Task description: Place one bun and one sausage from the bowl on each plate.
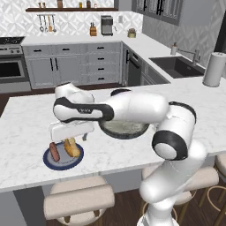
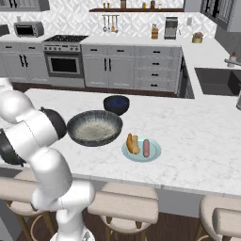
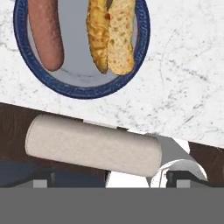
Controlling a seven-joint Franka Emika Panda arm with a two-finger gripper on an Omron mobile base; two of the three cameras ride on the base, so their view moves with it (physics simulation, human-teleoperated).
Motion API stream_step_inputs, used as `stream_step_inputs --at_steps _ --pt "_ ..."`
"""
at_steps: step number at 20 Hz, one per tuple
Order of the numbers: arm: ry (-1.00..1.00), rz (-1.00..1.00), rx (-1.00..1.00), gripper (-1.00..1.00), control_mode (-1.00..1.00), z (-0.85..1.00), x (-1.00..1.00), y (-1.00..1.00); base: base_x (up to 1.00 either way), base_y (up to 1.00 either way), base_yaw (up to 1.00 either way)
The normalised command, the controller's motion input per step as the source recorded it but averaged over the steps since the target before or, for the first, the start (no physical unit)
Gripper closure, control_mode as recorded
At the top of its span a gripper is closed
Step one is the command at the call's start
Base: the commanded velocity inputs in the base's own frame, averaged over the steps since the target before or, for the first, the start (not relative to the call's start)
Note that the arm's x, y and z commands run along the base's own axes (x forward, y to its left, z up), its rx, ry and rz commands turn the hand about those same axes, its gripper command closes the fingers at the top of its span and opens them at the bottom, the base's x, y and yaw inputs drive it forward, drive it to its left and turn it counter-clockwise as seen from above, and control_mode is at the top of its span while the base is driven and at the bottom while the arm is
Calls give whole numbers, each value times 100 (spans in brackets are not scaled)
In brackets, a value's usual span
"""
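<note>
The navy plate lies near the counter's front edge, holding a sausage and a split bun. My gripper hovers just above it, open, with nothing between its fingers. In the hand view the navy plate sits at the top with the sausage and the bun, and the gripper tips stand wide apart. The teal plate carries a bun and a sausage. The wide grey bowl shows a bare speckled interior; my arm partly hides the bowl.
A small dark blue bowl stands behind the grey bowl. Padded stools line the counter's front edge, one stool directly below the hand. A paper towel roll stands at the far right by the sink.
</note>
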Motion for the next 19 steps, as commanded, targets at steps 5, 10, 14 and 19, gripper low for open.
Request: stream_step_inputs --at_steps 5,10,14,19 --pt "0 0 18 -100 -100 53 -41 -100 0 0 0" --pt "-6 0 14 -100 -100 38 -44 -100 0 0 0" --pt "-6 2 11 -100 -100 32 -41 -100 0 0 0" --pt "-7 5 1 -100 -100 7 -29 -100 0 0 0"
